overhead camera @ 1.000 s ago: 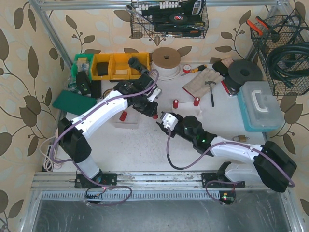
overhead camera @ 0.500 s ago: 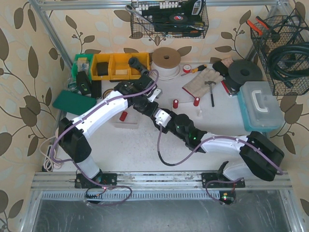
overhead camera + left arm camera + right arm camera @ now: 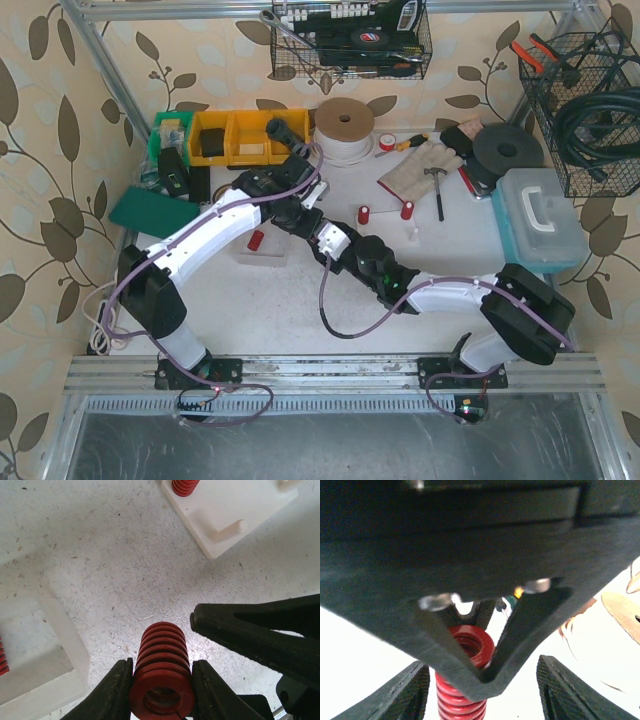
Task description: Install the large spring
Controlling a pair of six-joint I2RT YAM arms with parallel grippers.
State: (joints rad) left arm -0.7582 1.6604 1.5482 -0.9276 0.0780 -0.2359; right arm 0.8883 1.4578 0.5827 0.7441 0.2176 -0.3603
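The large red spring (image 3: 161, 672) is clamped between my left gripper's fingers (image 3: 107, 695), held above the gritty white table. In the top view my left gripper (image 3: 303, 222) sits mid-table and hides the spring. My right gripper (image 3: 323, 234) is open and right up against the left one. One of its black fingers (image 3: 265, 635) shows just right of the spring. In the right wrist view the spring (image 3: 465, 692) hangs under the left gripper's body, between my right gripper's (image 3: 480, 680) spread fingers (image 3: 402, 695), which do not touch it.
A white base plate (image 3: 235, 500) with pegs and a small red spring (image 3: 185, 486) lies ahead. An open, see-through tray with a red spring in it lies to the left. Two red springs (image 3: 365, 213) stand on the table. Yellow bins (image 3: 235, 137), a tape roll (image 3: 344, 125), gloves and a hammer lie at the back.
My right arm has moved left, bringing its open gripper against the left gripper and the spring. The left arm has barely moved.
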